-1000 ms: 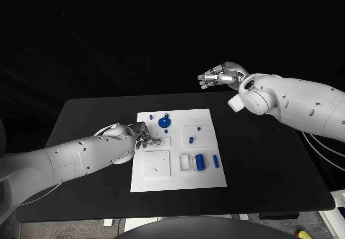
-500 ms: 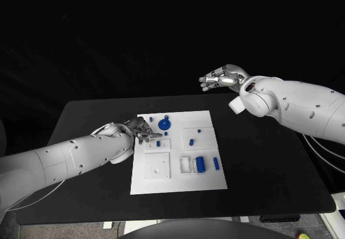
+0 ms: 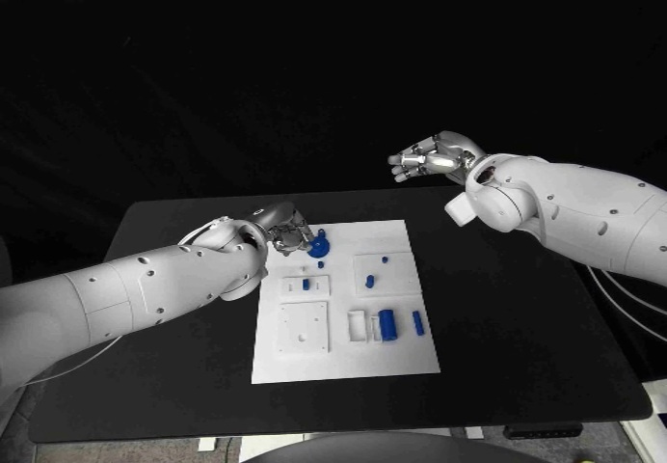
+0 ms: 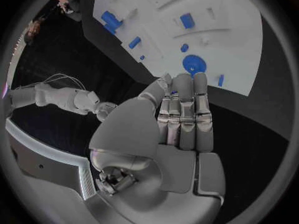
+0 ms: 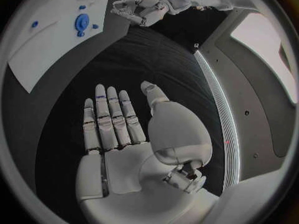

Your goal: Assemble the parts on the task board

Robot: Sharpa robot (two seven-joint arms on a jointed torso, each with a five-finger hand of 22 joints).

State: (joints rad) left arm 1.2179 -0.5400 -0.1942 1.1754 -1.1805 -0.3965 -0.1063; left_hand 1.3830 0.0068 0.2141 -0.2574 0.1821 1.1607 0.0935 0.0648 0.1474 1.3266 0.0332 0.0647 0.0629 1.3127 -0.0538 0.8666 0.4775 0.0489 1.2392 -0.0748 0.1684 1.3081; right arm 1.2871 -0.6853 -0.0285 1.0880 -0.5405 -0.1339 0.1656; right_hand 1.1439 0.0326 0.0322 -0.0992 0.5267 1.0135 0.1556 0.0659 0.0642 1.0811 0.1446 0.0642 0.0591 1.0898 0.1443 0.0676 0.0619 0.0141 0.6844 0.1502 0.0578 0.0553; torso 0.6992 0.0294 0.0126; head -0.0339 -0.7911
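Our left hand [image 3: 282, 234] has moved from the small peg [image 3: 306, 285] in its left-side plate to the far-left blue gear [image 3: 318, 246] on the task board [image 3: 348, 362], fingers curled nearly shut, empty. Right hand [image 3: 431, 156] stays raised beyond the surface, open. Gear likely next.

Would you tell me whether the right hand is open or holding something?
Open: the right hand shows a bare palm with fingers extended.
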